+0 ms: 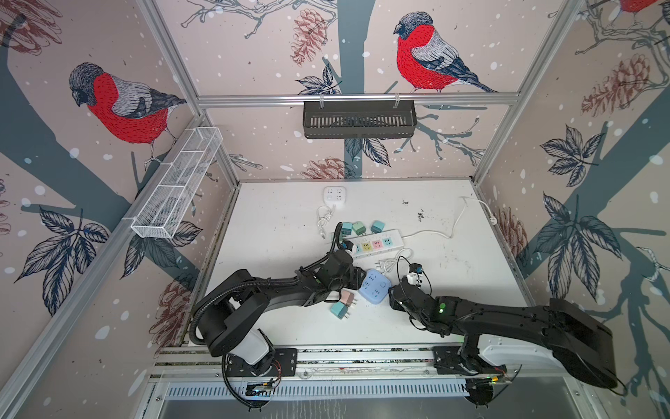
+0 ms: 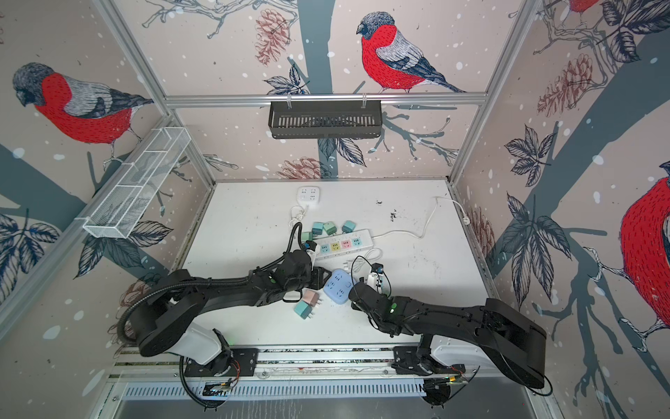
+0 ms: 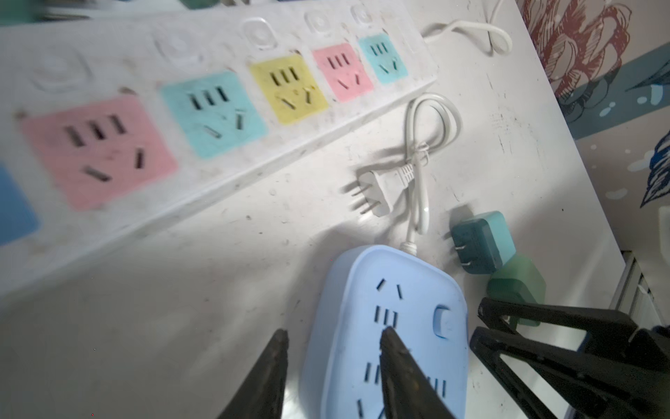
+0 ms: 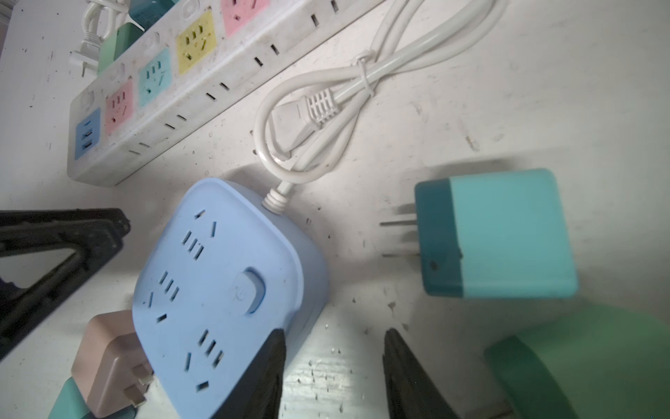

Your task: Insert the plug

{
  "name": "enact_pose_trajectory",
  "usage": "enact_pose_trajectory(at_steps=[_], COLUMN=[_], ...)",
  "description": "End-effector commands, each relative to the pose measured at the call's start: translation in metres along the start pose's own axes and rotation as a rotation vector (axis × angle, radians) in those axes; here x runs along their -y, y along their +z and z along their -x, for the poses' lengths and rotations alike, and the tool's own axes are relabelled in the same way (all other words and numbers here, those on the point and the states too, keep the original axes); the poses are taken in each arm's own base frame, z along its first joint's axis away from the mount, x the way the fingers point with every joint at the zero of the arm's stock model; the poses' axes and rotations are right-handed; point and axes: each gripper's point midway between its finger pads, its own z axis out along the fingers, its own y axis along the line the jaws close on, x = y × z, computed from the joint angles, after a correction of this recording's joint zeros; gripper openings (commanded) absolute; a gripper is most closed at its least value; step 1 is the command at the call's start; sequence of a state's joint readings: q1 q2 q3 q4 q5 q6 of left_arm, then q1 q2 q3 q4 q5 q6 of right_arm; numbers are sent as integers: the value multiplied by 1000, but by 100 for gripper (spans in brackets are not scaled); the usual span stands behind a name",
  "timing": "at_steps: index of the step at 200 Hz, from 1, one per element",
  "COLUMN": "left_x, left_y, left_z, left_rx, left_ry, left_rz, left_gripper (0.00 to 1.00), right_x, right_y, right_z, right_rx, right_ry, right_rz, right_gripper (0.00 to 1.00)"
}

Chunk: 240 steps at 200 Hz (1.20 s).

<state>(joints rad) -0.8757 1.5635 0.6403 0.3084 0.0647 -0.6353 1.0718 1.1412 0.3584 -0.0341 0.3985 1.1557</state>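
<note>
A light blue socket cube (image 1: 374, 290) lies mid-table between both grippers. My left gripper (image 3: 335, 332) is open at its left corner. One finger stands over the bare table and the other over the cube's face (image 3: 391, 326). My right gripper (image 4: 335, 332) is open on the cube's other side, with one finger against the cube's side wall (image 4: 308, 290) and only table between the fingers. Loose plugs lie around: a teal one (image 4: 496, 232) and a green one (image 4: 580, 362) by the right gripper, and a pink one (image 1: 348, 298) and a teal one (image 1: 339, 309) near the left arm.
A white power strip (image 1: 373, 243) with coloured sockets lies behind the cube, with four plugs (image 1: 359, 228) beyond it. The cube's bundled white cord and plug (image 3: 373, 192) rest between strip and cube. A white socket cube (image 1: 334, 193) sits at the back. Wall baskets hang left and rear.
</note>
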Motion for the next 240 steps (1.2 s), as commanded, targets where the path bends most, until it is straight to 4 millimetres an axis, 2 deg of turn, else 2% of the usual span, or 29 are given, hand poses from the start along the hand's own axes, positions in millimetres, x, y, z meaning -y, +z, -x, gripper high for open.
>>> enact_pose_trajectory(at_steps=[1, 28, 44, 70, 99, 131, 165, 186, 206, 220, 240], left_x=[18, 24, 25, 40, 57, 70, 71, 79, 85, 88, 91], left_y=[9, 18, 21, 20, 15, 10, 2, -10, -30, -50, -89], left_z=[3, -8, -15, -25, -37, -50, -49, -41, -25, -4, 35], left_rx=[20, -5, -22, -27, -21, -8, 12, 43, 97, 164, 296], left_ry=[21, 24, 21, 34, 46, 52, 43, 49, 63, 73, 77], left_rz=[-51, -63, -64, -93, -115, -131, -141, -175, -189, -169, -121], left_gripper=[42, 41, 41, 42, 42, 43, 44, 46, 49, 55, 71], right_x=[10, 23, 35, 59, 81, 90, 90, 84, 78, 78, 81], right_y=[-7, -19, -24, -30, -35, -35, -31, -28, -22, -20, -15], right_z=[11, 24, 31, 36, 39, 36, 33, 32, 28, 24, 18], right_rx=[50, 90, 112, 122, 141, 136, 110, 99, 75, 53, 20], right_ry=[22, 52, 75, 125, 161, 176, 173, 170, 168, 169, 163], right_rz=[-38, -69, -103, -168, -212, -212, -217, -190, -166, -179, -205], right_gripper=[47, 48, 48, 48, 56, 63, 65, 71, 72, 72, 71])
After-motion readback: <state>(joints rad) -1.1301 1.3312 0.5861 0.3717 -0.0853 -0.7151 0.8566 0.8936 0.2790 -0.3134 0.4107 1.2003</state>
